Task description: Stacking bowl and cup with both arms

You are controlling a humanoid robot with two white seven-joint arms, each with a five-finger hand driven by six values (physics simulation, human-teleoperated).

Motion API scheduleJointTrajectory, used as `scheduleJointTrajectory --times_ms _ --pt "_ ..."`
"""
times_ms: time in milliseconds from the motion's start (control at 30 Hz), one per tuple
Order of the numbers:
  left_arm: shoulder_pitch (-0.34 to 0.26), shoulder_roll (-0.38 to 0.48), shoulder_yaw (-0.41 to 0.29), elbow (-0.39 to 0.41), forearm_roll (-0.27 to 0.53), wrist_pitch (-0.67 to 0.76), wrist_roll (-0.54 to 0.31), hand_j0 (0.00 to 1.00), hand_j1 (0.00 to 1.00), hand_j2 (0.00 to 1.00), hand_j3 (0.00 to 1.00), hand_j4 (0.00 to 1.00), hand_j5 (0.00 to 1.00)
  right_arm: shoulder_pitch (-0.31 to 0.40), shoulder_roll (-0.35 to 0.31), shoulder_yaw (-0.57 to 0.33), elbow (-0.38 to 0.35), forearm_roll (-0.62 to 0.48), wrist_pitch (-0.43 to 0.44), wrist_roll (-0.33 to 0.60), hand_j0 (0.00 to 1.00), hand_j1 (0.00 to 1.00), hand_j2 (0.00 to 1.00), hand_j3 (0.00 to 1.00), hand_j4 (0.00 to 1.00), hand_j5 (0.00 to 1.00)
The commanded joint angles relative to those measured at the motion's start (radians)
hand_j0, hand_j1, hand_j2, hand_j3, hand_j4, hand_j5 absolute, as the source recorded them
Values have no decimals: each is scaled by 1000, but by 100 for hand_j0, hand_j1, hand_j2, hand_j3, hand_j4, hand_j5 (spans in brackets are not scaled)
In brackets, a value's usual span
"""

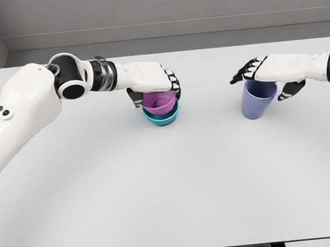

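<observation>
Near the worktop's [172, 193] far edge, the left hand [149, 78] clasps a purple bowl [158, 103] nested in a teal bowl [163, 117], while the right hand [277, 69] is open over a blue cup [257, 100] rightward

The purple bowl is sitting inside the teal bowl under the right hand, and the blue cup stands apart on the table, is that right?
Not quite. In the head view the purple bowl sits inside the teal bowl under the left hand, not the right. The blue cup does stand apart on the table.

Purple bowl [158, 102], teal bowl [163, 118], lavender-blue cup [257, 100], white table [172, 193]
</observation>
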Motion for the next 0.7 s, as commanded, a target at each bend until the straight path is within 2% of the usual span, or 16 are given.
scheduleJointTrajectory --times_ms 0,67,267,467,667 --pt "0 -2 1 3 6 2 0 79 79 79 79 79 79 0 0 4 3 -2 3 0 100 100 100 100 100 100" --pt "0 -2 1 3 7 2 0 86 86 86 86 86 86 0 0 4 3 -2 3 0 100 100 100 100 100 100" --pt "2 4 1 3 7 2 0 94 94 94 94 94 94 0 2 13 8 -2 3 0 100 100 100 100 100 100" --pt "2 9 1 3 9 2 0 100 100 100 100 100 100 -2 8 17 16 -2 3 0 100 100 100 100 100 100" --pt "3 10 1 3 9 2 2 100 100 100 100 100 100 -8 8 17 20 -2 3 0 100 100 100 100 100 100"
